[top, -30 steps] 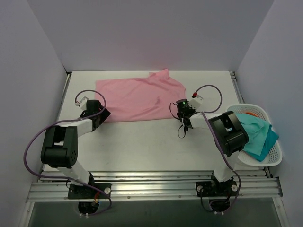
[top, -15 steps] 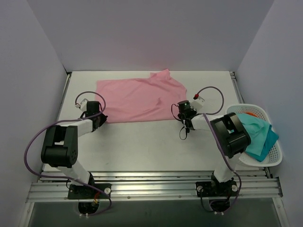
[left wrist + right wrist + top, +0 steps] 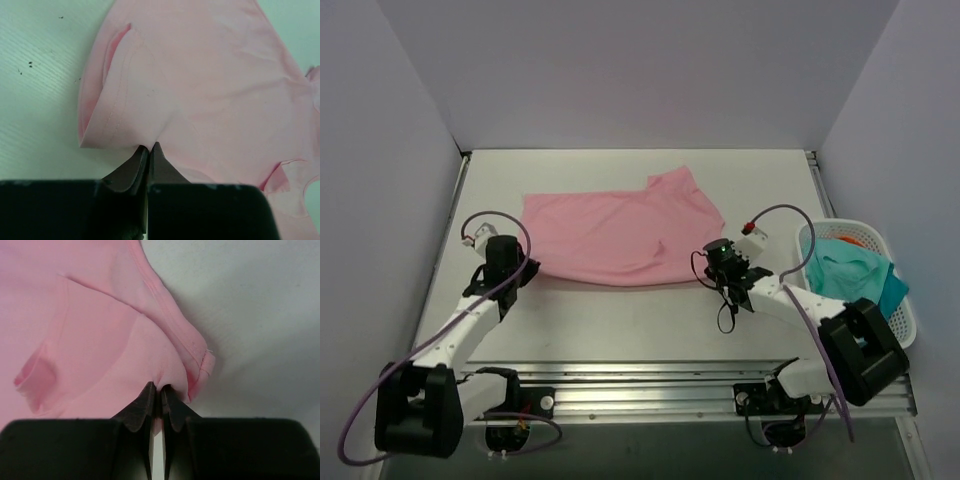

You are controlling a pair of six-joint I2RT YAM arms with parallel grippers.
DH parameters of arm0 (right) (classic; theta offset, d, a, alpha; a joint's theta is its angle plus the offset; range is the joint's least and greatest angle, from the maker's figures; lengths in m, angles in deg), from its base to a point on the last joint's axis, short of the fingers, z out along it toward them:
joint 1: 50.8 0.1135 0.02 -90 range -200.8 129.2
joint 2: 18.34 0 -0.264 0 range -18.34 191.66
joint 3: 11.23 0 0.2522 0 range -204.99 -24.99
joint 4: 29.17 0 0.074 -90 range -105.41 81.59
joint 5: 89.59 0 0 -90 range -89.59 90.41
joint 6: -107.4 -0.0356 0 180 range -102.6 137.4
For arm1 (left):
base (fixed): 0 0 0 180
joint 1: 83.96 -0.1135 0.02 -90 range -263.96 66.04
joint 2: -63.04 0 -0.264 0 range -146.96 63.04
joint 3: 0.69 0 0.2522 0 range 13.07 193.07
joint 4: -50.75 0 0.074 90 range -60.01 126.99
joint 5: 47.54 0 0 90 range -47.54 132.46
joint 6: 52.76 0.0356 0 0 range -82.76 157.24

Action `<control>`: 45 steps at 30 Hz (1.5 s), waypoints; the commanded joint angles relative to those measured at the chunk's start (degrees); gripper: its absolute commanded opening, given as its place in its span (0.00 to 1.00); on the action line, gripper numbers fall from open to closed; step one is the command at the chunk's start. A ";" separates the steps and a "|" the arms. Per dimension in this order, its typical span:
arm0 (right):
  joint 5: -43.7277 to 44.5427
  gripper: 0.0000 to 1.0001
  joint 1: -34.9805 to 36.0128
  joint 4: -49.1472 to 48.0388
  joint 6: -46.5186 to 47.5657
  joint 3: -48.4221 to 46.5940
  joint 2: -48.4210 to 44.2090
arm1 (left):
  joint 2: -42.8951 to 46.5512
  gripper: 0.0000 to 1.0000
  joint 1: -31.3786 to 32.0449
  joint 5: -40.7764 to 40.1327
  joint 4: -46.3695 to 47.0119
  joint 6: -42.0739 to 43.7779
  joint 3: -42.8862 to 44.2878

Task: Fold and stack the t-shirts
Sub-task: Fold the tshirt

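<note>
A light pink t-shirt [image 3: 615, 232] lies spread across the middle of the table, its near edge drawn toward the arms. My left gripper [image 3: 525, 270] is shut on the shirt's near left corner; in the left wrist view the pink t-shirt [image 3: 200, 85] bunches into the closed left gripper [image 3: 149, 146]. My right gripper [image 3: 705, 276] is shut on the near right corner, and the right wrist view has the pink t-shirt [image 3: 100, 340] pinched in the right gripper [image 3: 159, 387], a hemmed edge curling just to its right.
A white basket [image 3: 902, 330] at the right edge of the table holds teal cloth [image 3: 850, 275] and something orange. Grey walls close in the left, back and right sides. A metal rail runs along the near edge by the arm bases.
Both grippers closed on the pink shirt's near corners and pulled them toward the near edge. The shirt's near edge slid forward and the cloth stretched wider.
</note>
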 commanded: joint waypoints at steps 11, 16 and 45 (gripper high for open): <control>10.58 0.00 10.75 29.89 -14.27 6.90 -32.88 | 27.60 0.04 1.26 0.02 -20.71 -1.40 -6.60; 10.58 0.44 13.56 37.54 -17.25 7.43 -41.13 | 35.79 0.69 1.34 1.68 -28.81 -1.49 -4.15; -2.69 1.00 -8.49 1.34 13.50 -25.25 11.98 | -19.38 0.94 -11.04 9.60 -0.35 11.43 23.71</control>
